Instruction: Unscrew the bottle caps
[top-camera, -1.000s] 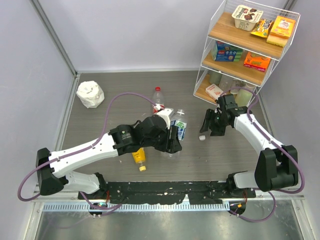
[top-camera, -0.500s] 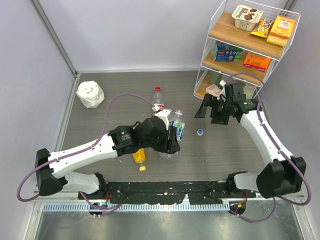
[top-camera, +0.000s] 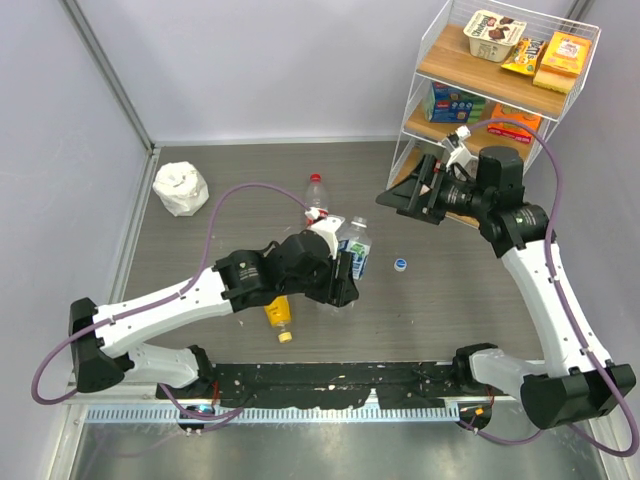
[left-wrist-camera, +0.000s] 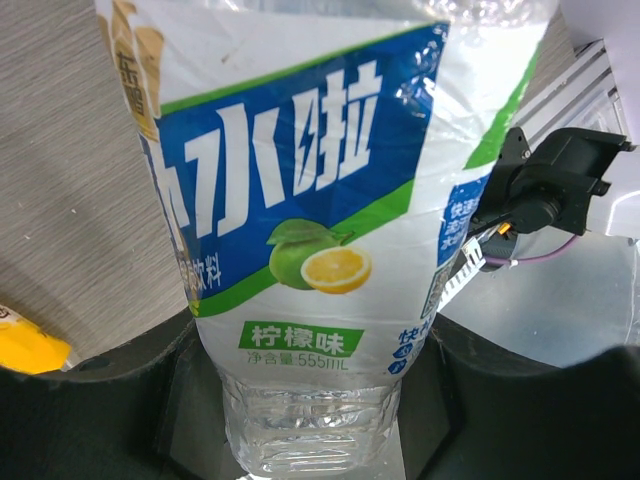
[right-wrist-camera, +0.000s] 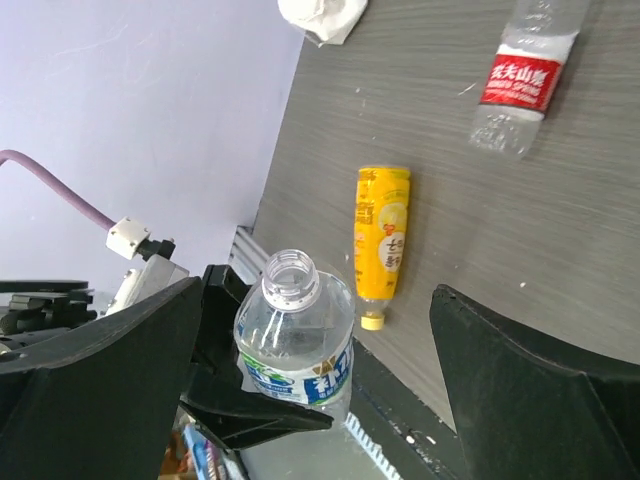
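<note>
My left gripper (top-camera: 347, 268) (left-wrist-camera: 310, 410) is shut on the lower body of the small clear bottle (top-camera: 354, 246) (left-wrist-camera: 300, 200) with the blue-white label, holding it upright. Its neck (right-wrist-camera: 290, 276) is open and bare. The pale blue-white cap (top-camera: 400, 264) lies on the table to the bottle's right. My right gripper (top-camera: 408, 193) (right-wrist-camera: 318, 292) hangs open and empty, raised near the shelf and aimed back at the bottle. The yellow bottle (top-camera: 279, 313) (right-wrist-camera: 383, 238) lies flat with its yellow cap (top-camera: 285, 337) (right-wrist-camera: 372, 321) on. The red-label bottle (top-camera: 317, 200) (right-wrist-camera: 525, 75) lies behind with its red cap (top-camera: 315, 179) on.
A white wire shelf (top-camera: 430, 55) with boxed snacks stands at the back right, close behind my right gripper. A crumpled white wad (top-camera: 180, 188) sits at the back left. A metal rail (top-camera: 300, 412) runs along the near edge. Walls close in the left and back.
My right gripper has opened wide and risen back toward the shelf. The pale cap now lies free on the table. The left gripper still holds its bottle.
</note>
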